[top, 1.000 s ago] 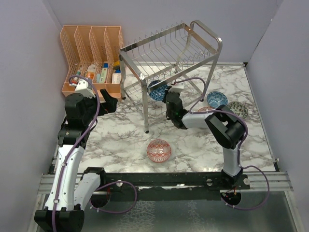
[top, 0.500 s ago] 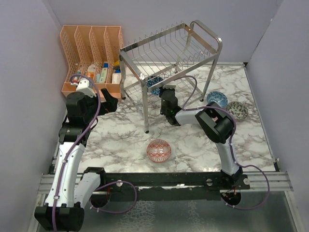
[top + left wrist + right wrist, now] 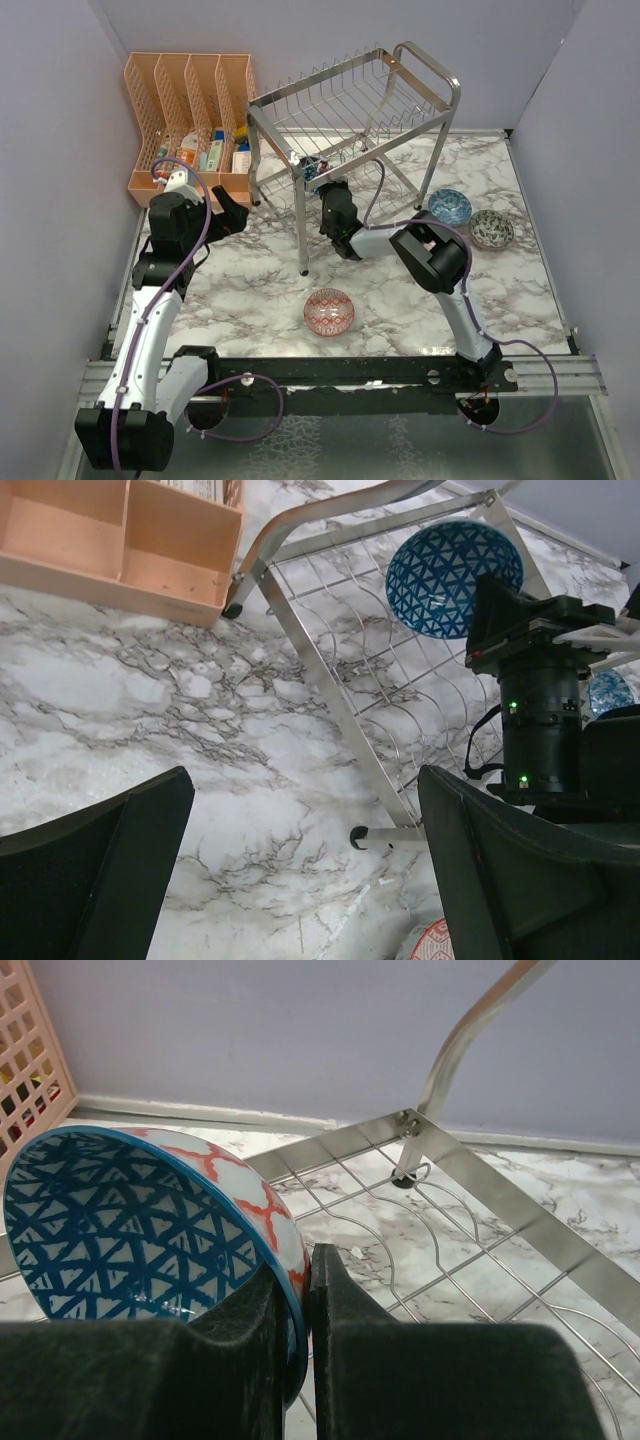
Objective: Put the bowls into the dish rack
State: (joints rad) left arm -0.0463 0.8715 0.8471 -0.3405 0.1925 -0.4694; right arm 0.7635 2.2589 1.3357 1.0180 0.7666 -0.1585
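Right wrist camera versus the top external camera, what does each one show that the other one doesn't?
Only the right wrist view shows the right gripper pinching the rim of the blue bowl, and the orange-red lines on its outside. Only the top external view shows a red bowl, teal bowl and greyish bowl lying on the table. Both show the blue bowl over the lower wires of the dish rack.

Five bowls in all: two red bowls (image 3: 329,311), one grey bowl (image 3: 492,228), one teal bowl (image 3: 449,206), one blue bowl (image 3: 452,565). One rack (image 3: 301,225). One orange organiser (image 3: 190,80).
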